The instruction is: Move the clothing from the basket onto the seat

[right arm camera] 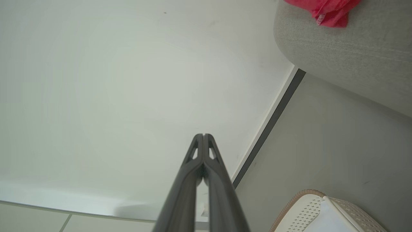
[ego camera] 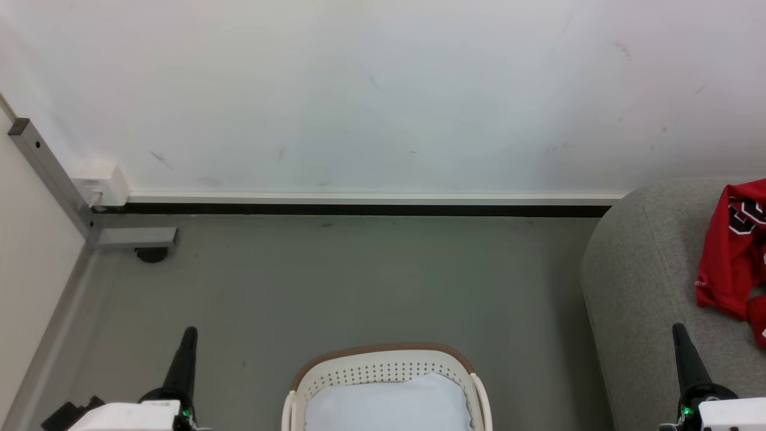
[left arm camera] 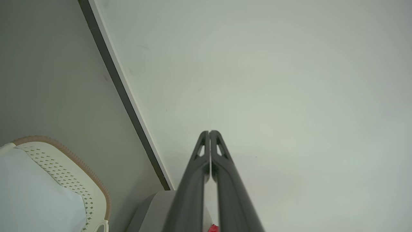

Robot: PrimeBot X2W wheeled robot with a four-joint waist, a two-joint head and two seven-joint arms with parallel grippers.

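Observation:
The red clothing (ego camera: 733,254) with its dark-and-white emblem lies on the grey seat (ego camera: 646,281) at the right; a fold of the clothing (right arm camera: 325,9) rests on the seat's edge (right arm camera: 351,48) in the right wrist view. The cream basket (ego camera: 383,368) with a brown rim stands on the floor at bottom centre and holds a pale blue-white cloth (ego camera: 386,404). My left gripper (ego camera: 188,335) is shut and empty at lower left, its closed tips (left arm camera: 209,132) pointing at the wall. My right gripper (ego camera: 679,332) is shut and empty over the seat's front, left of the clothing.
A white wall with a dark baseboard (ego camera: 359,209) runs across the back. A grey metal frame leg (ego camera: 90,221) with a black foot stands in the left corner. Grey floor (ego camera: 359,281) lies between basket and wall.

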